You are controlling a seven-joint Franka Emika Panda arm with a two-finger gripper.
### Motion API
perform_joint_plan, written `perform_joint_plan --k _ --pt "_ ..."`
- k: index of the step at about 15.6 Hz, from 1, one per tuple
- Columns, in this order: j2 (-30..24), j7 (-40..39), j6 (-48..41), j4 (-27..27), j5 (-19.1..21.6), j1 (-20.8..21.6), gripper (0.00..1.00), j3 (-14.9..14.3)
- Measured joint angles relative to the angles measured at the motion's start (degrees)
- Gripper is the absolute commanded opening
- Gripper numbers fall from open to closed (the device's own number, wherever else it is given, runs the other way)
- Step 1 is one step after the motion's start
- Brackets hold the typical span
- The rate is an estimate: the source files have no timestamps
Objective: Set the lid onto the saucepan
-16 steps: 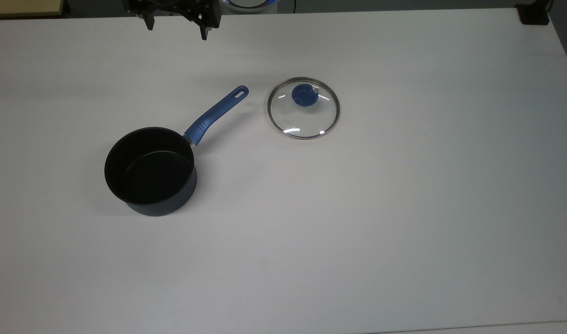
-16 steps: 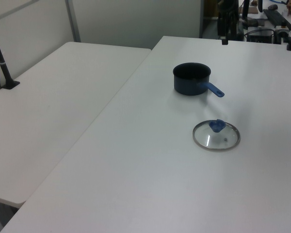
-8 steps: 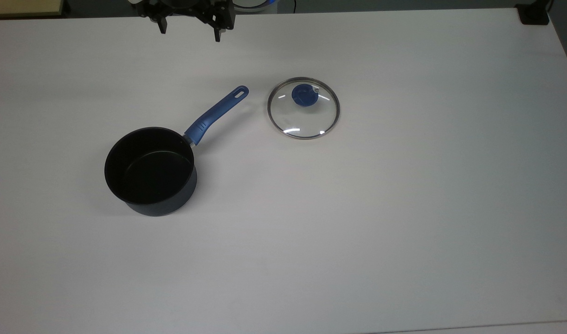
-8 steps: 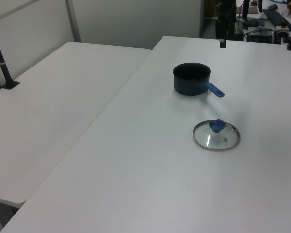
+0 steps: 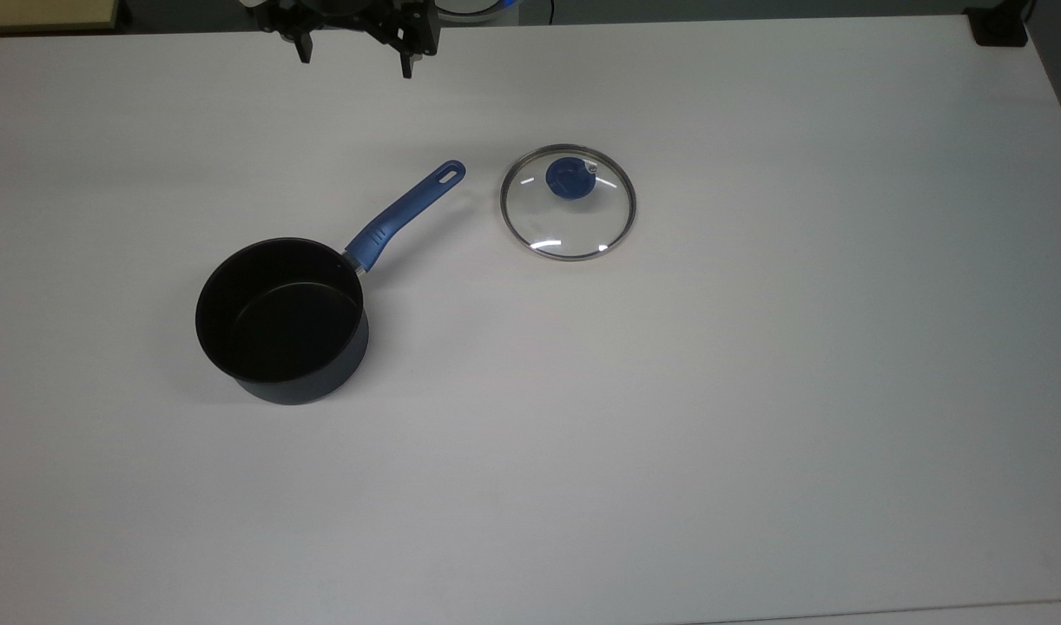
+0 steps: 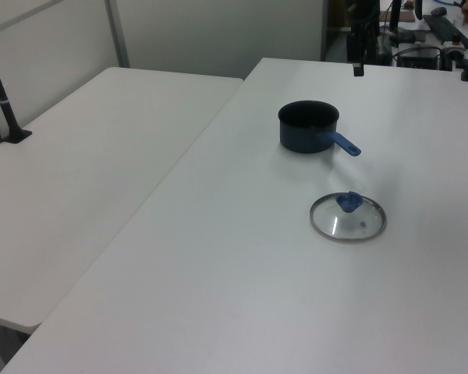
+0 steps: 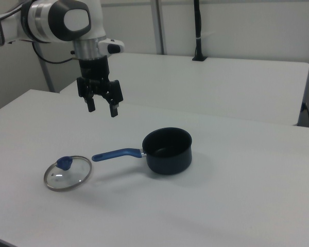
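The black saucepan (image 5: 279, 321) (image 6: 307, 126) (image 7: 167, 150) stands upright and uncovered on the white table (image 5: 669, 391), its long blue handle (image 5: 406, 213) pointing toward the lid. The glass lid (image 5: 568, 201) (image 6: 348, 217) (image 7: 68, 172) lies flat on the table just off the handle's tip, blue knob (image 5: 570, 178) up. My gripper (image 5: 354, 56) (image 7: 102, 108) hangs open and empty high above the table's far edge, well apart from both, in the top view up and to the left of the lid.
A second white table (image 6: 78, 187) adjoins this one on the left view's left. A black post (image 6: 4, 105) stands on it. Dark equipment (image 6: 421, 31) sits beyond the far edge.
From one second ago to half a second ago the gripper shifted slightly to the top view's right and down. Since then nothing has moved.
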Motion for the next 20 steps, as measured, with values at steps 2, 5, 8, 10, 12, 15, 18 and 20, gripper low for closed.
perform_joint_plan --k 2,5,8,10,12,15,18,20 --pt "0.0 0.0 -0.1 0.0 0.0 0.0 1.0 0.0" --pt "0.0 0.0 -1.8 0.0 0.0 0.2 1.0 0.0" --pt "0.0 0.0 -2.2 0.0 0.0 0.4 1.0 0.1" --pt "0.0 0.0 -2.2 0.1 0.0 0.3 1.0 0.1" --pt "0.0 0.0 -2.2 0.1 0.0 0.2 1.0 0.0" --pt "0.0 0.0 -2.2 0.2 0.0 0.2 1.0 0.0" --pt "0.0 0.0 -2.2 0.2 0.0 0.1 1.0 -0.1" --pt "0.0 0.0 -2.2 0.2 0.0 0.1 1.0 -0.3"
